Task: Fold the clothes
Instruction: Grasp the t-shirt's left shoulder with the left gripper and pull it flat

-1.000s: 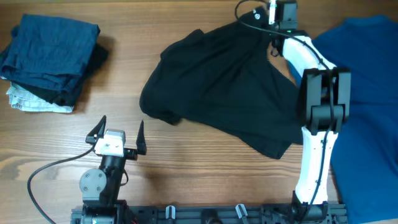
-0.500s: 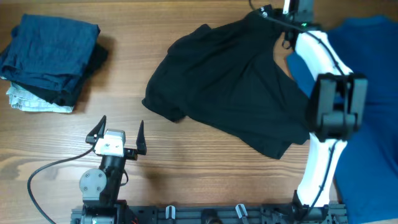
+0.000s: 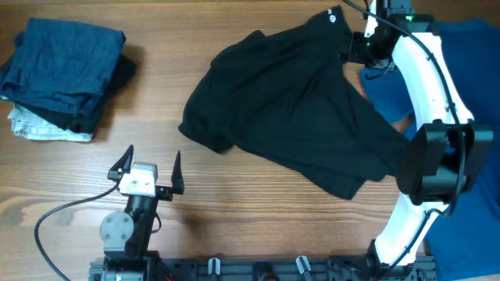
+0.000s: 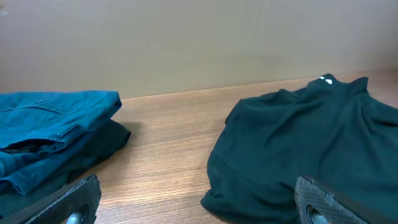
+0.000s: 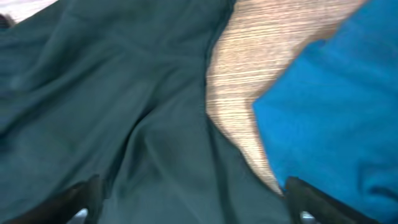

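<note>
One black garment (image 3: 297, 117) lies crumpled centre-right on your table (image 3: 234, 211), its right edge touching one blue cloth (image 3: 461, 78). Bare wood lies to its left. Both claws are spread: left gripper (image 3: 153, 152) well apart from it, right gripper (image 5: 193, 205) over its far edge.

The right arm (image 3: 418, 66) is made of smooth white tubes joined by chunky black joint housings (image 3: 437, 164), with a thin black wire (image 3: 441, 78) running along it to the black right end effector (image 3: 361, 45). The left arm (image 3: 125, 226) has a round grey joint and a white block behind the left end effector (image 3: 153, 154), whose two dark fingers (image 3: 177, 164) taper to points. A black cable (image 3: 58, 209) trails from it
</note>
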